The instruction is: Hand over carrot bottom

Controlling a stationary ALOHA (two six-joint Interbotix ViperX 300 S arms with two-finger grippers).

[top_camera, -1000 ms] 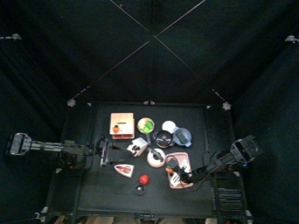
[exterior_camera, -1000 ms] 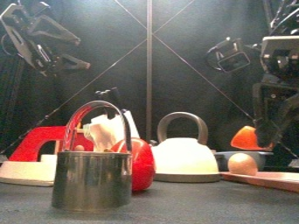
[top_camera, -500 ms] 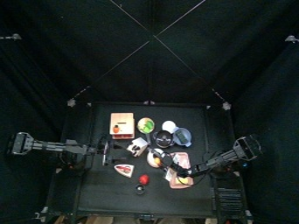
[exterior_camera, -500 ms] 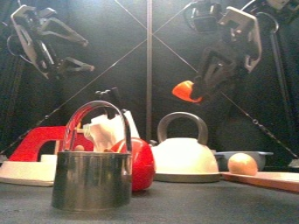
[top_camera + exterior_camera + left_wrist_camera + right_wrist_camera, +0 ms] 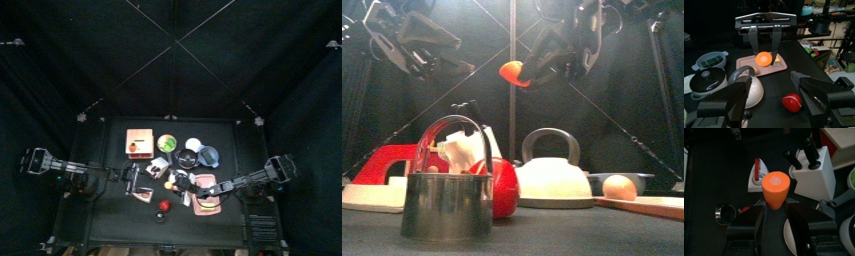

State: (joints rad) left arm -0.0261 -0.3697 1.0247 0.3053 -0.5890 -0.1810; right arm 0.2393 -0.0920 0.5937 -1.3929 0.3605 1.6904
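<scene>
Carrying the carrot bottom across the upper middle of the front view, your right gripper has swung in from the right edge, where it hung low a second ago, to a spot high above the kettle.

- Right jaws: pinched on the orange stub. The right wrist view shows it clamped between them, flat cut face pointing outward.
- Left gripper: spread wide, holding nothing. It has moved slightly inward, still in the upper left of the front view; it now faces the carrot, near but apart.
- Left wrist view: the carrot bottom sits centre frame in the other arm's jaws, framed between your own two jaws. Lined up well.
- Top view: both arms meet over the lower middle of the table, above the red tomato and pink board.

Meaning for the task: pick and lift look done, and the piece is presented mid-air. What's left is the transfer itself. You'd want the left jaws around the free end before the right lets go; a small rounded stub could slip or drop among the pots below.
</scene>
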